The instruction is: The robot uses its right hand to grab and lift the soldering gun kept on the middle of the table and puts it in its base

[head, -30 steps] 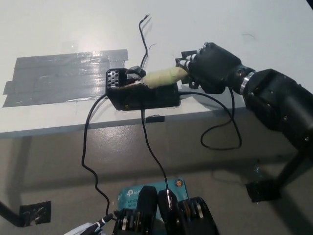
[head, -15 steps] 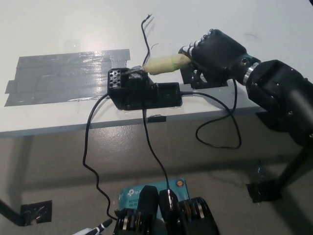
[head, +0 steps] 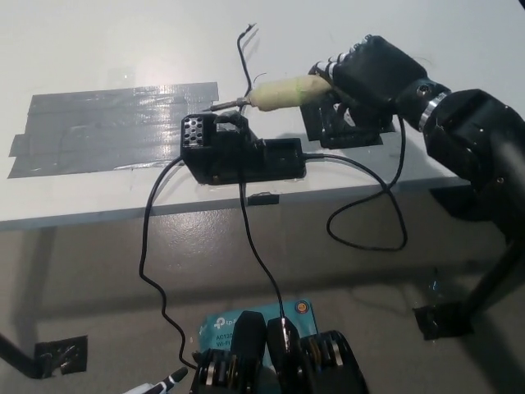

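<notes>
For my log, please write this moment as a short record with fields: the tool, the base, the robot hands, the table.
tool: soldering gun, pale handle, metal tip pointing to picture left, near the base top
base: black base near the table edge
right robot hand: shut on the soldering gun
left robot hand: partly in view at the bottom edge
table: white, grey tape patch

Single head view, looking steeply down from above.

The camera is sitting over the near edge of the table [head: 98,49] and is facing forward and downward, taking in the white tabletop in the upper half and the grey floor [head: 74,279] below the edge. It is framing the scene at middling range; no second view is sharing any part of it.
</notes>
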Motion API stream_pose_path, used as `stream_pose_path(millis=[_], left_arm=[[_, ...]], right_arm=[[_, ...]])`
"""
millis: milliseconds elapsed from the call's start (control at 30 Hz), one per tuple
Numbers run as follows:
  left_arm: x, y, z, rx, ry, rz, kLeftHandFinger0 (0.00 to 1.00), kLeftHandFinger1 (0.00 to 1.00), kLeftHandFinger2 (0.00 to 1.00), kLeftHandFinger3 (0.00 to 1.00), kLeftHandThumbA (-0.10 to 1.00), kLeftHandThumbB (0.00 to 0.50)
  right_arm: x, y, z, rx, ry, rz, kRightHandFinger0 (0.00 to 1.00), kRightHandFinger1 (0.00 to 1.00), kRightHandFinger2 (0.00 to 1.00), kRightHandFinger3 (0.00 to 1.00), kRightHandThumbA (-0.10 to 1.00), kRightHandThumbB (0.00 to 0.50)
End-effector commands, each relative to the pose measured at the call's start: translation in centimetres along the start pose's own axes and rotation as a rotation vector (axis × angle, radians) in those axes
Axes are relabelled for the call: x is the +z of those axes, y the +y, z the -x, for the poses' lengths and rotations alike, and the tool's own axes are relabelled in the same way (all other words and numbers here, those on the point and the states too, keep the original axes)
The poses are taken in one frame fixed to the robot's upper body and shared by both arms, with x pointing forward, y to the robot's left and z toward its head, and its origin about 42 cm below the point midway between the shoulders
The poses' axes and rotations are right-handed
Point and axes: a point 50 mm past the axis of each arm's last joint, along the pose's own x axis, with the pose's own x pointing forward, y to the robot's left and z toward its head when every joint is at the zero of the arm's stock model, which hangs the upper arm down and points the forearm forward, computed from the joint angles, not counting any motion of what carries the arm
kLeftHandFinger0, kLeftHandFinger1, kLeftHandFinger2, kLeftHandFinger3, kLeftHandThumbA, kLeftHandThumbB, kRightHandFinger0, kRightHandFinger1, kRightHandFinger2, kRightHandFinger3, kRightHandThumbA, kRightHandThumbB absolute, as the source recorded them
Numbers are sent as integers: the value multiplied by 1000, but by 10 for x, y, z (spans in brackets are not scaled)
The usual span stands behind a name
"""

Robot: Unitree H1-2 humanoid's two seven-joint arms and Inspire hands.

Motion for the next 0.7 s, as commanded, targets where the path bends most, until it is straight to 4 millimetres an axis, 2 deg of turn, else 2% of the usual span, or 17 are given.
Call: stream_pose_path(millis=[0,33,67,100,133,200,267,333,400,433,533,567,667], left_arm=[[-2,7,5,6,-11,14,0,0,112,216,1000,500],[-1,7,6,8,-5,7,0,0,119,225,1000,500],[0,8,6,9,-1,7,0,0,134,241,1000,500],[1,9,6,9,-5,2,0,0,135,244,1000,500],[2,9,6,8,-5,2,0,1,149,263,1000,500],[2,9,6,10,-5,2,0,2,164,279,1000,500],[3,8,7,13,-2,-14,0,0,165,257,1000,500],[2,7,7,12,-2,-16,0,6,169,263,1000,500],[2,8,7,13,-2,-16,0,6,170,266,1000,500],[2,9,7,12,-6,-14,0,7,161,260,1000,500],[4,9,6,12,-6,-15,0,0,153,282,1000,500],[5,10,6,10,-6,-19,0,0,155,283,1000,500],[6,11,5,9,-7,-19,0,5,166,249,1000,500]], right_arm=[[-18,-21,9,-38,51,16,0,196,570,186,-100,48],[-20,-21,10,-24,67,6,0,223,586,218,-100,6],[-22,-20,12,-32,70,0,0,221,537,165,-100,0],[-23,-19,14,-24,79,6,0,188,513,156,-100,0],[-24,-18,15,-18,84,3,0,199,546,271,-100,50],[-25,-16,17,4,92,10,0,183,518,393,-100,92],[-24,-12,21,10,87,14,0,71,370,385,-100,2],[-24,-8,24,5,82,11,0,43,339,360,-100,1],[-24,-8,24,3,80,15,0,36,337,341,-100,0],[-26,-2,25,1,86,15,0,23,332,286,-100,0],[-26,-1,29,-2,87,37,0,0,326,196,-100,22],[-28,0,28,26,100,35,0,40,379,191,-100,1],[-23,-3,28,37,104,25,0,96,444,182,-100,0]])
